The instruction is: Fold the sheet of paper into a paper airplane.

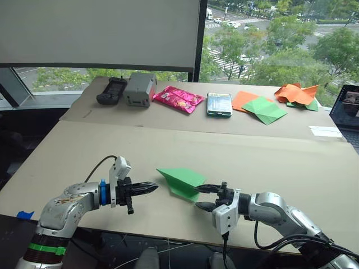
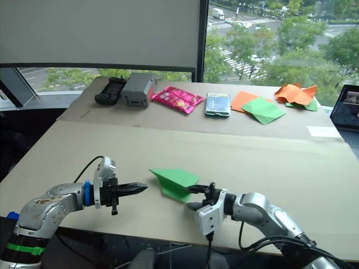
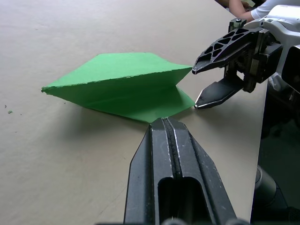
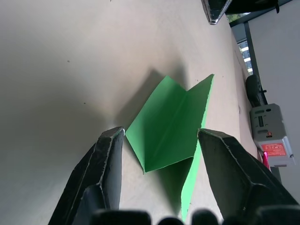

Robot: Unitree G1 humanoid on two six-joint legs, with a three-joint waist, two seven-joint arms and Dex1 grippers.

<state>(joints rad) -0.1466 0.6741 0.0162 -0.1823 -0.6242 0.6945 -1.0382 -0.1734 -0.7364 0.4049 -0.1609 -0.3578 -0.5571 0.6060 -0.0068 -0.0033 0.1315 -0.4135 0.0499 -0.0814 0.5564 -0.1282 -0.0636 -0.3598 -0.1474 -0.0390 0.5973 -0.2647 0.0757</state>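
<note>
The tabletop (image 1: 280, 162) is a wide tan surface made of two cardboard sheets, one laid behind the other. On the near sheet, roughly centred between the two arms, lies the paper airplane (image 1: 180, 180), a bright green pointed wedge of layered folds with its tip toward the robot's left and one flap raised along a central crease.

The right end effector (image 1: 206, 197) sits at the wide rear end of the airplane with its two black fingers spread apart, one above and one below the paper's edge; the right wrist view shows the green folds lying between the open fingers without being pinched. The left end effector (image 1: 147, 189) hovers just beside the airplane's pointed end, its fingers pressed together and gripping nothing.

Along the far sheet stand, from the robot's left to right, a black handheld device (image 1: 112, 90), a grey box (image 1: 139, 88), a pink snack packet (image 1: 178, 99), a small flat box, a flat orange paper (image 1: 243, 99) under a paler green folded paper (image 1: 264, 110), and a crumpled orange paper (image 1: 295, 93).
</note>
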